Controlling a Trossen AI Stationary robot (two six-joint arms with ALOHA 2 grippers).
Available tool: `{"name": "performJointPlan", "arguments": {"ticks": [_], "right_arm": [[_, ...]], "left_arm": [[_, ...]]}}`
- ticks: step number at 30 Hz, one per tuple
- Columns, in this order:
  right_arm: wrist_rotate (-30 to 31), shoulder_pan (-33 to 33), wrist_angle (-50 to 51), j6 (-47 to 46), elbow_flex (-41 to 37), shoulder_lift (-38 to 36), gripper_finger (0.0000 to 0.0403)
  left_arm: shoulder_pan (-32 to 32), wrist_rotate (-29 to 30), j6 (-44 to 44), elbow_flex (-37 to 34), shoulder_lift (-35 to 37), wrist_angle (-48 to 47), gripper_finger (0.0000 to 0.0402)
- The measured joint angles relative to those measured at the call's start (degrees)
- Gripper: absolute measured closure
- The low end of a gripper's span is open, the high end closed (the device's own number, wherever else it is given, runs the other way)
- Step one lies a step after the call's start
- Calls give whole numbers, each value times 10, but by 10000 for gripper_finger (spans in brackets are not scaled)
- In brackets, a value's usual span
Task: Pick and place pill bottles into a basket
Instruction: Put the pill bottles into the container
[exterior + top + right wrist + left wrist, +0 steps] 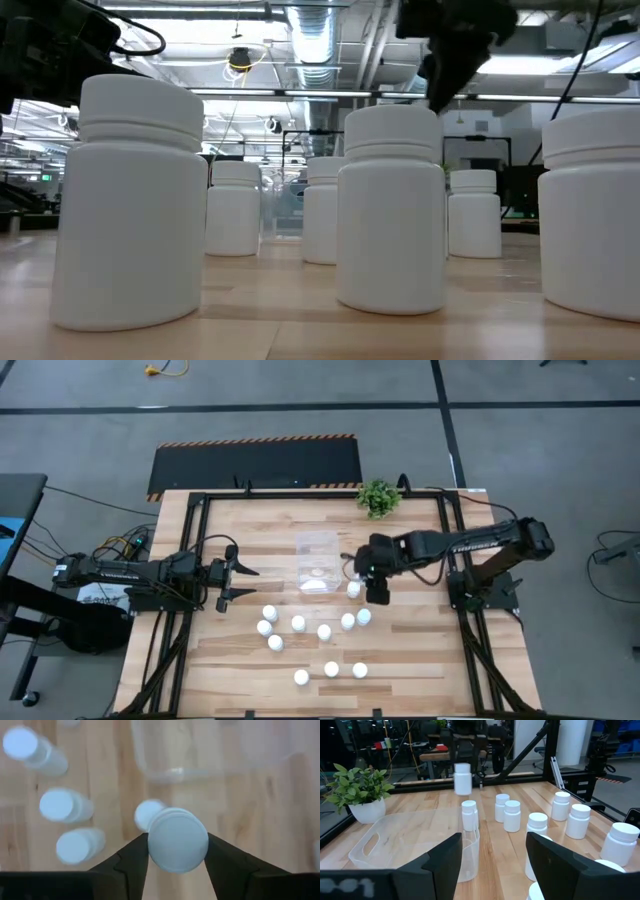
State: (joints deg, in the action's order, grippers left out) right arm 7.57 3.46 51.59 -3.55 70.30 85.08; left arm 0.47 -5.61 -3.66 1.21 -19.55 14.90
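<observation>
White pill bottle (177,839) gripped in right pincer (175,851), raised above desk (420,650) just beside clear basket (318,550). Approx. ten bottles (324,632) stand nearby. Left pincer (243,582) open, idle at desk's left.

Light: bright and even, from ceiling lamps (238,62) in the low view.
Shadows: faint under the bottles (324,631) on the table (420,650).
Blur: right wrist view soft throughout, bottle (177,839) included.
Glare: strong on the near end of the clear basket.
</observation>
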Motion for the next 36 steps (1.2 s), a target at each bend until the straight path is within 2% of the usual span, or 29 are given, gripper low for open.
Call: {"name": "performJointPlan", "arguments": {"ticks": [6,11,15,21,27,30,36], "right_arm": [[-2,-37,4,59,37,0,255],[-14,-58,0,98,62,6,254],[-30,-68,-38,101,66,6,239],[-48,-78,-47,103,66,6,255],[-55,-77,-71,111,69,15,245],[-60,-77,-78,115,95,40,238],[-63,-73,-46,157,151,105,255]], "left_arm": [[0,0,0,0,0,0,191],[0,0,0,0,0,0,191],[0,0,0,0,0,0,191],[0,0,0,0,0,0,191],[0,0,0,0,0,0,191],[0,0,0,0,0,0,191],[0,0,0,0,0,0,191]]}}
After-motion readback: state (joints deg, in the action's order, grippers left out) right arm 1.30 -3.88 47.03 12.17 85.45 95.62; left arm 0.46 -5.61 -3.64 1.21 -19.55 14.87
